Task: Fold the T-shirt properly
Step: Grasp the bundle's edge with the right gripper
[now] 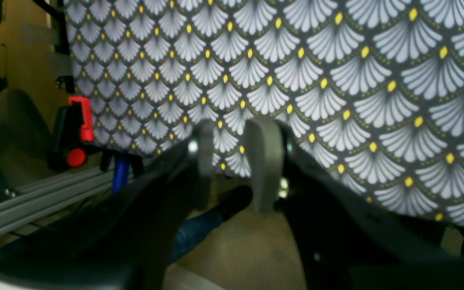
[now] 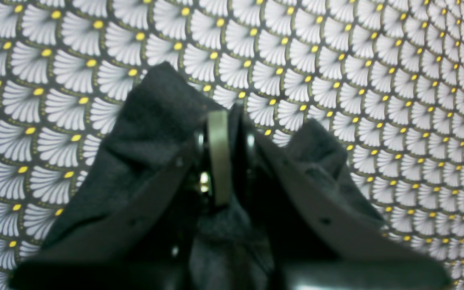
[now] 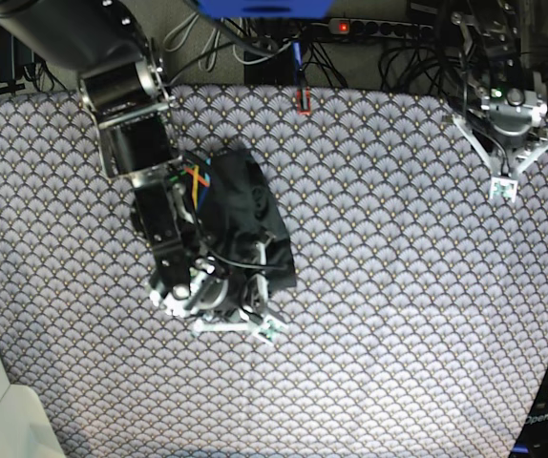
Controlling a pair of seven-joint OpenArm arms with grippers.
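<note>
At nine o'clock on the table (image 3: 398, 315), the T-shirt (image 3: 245, 215) lay bunched, unfolded; right gripper (image 2: 220, 157) clamped its fabric, left gripper (image 1: 236, 161) stood apart, empty.

Matt, fuzzy black cloth T-shirt (image 2: 151, 121) on smooth printed tablecloth (image 3: 398, 286).

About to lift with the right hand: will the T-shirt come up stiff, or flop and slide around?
Likely floppy: the T-shirt bunches in soft folds around the right hand, which is shut on it. It probably hangs down when raised, since it lies crumpled in a heap. Sliding on the patterned tablecloth seems possible; it looks smooth, but grip is unclear.
</note>
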